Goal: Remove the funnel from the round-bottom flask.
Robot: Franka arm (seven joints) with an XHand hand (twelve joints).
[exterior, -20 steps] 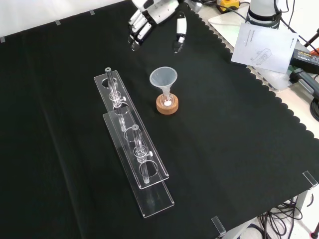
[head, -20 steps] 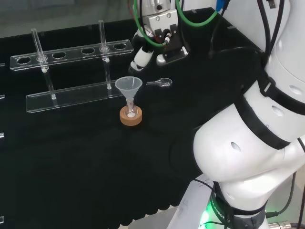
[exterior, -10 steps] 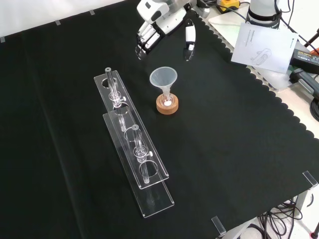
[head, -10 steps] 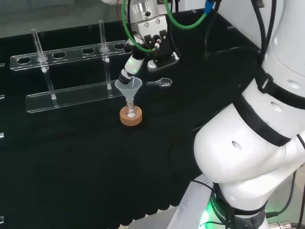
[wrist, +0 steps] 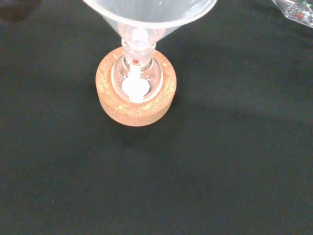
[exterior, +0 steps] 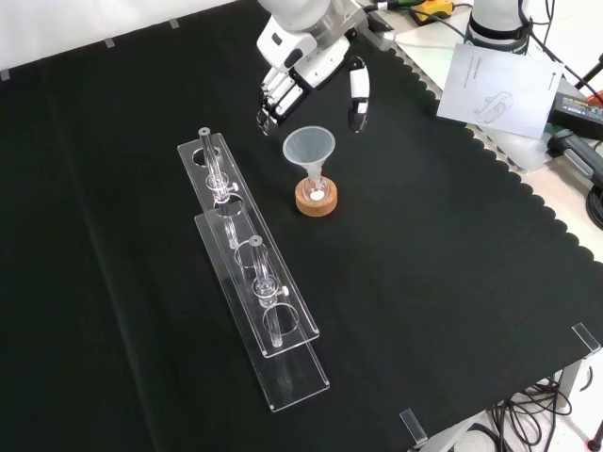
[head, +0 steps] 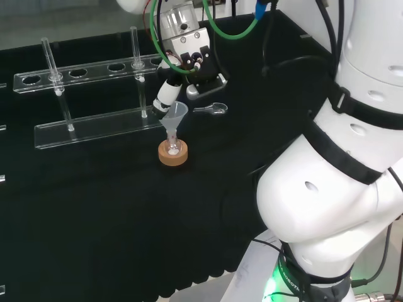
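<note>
Hand [exterior: 311, 66] open, fingers spread above funnel [exterior: 309, 147], upper centre of front view; funnel sits in flask [wrist: 137, 81] on cork stand [exterior: 316, 198].

The cloth [exterior: 452, 282] over the surface looked matt black and finely woven. On it the stand [wrist: 135, 105] was rough, grainy cork. In the stand, the flask [wrist: 136, 78] was clear glossy glass, and the funnel [exterior: 309, 147] above it smooth translucent plastic. Beside the stand, the racks [exterior: 252, 282] gleamed, clear acrylic.
</note>
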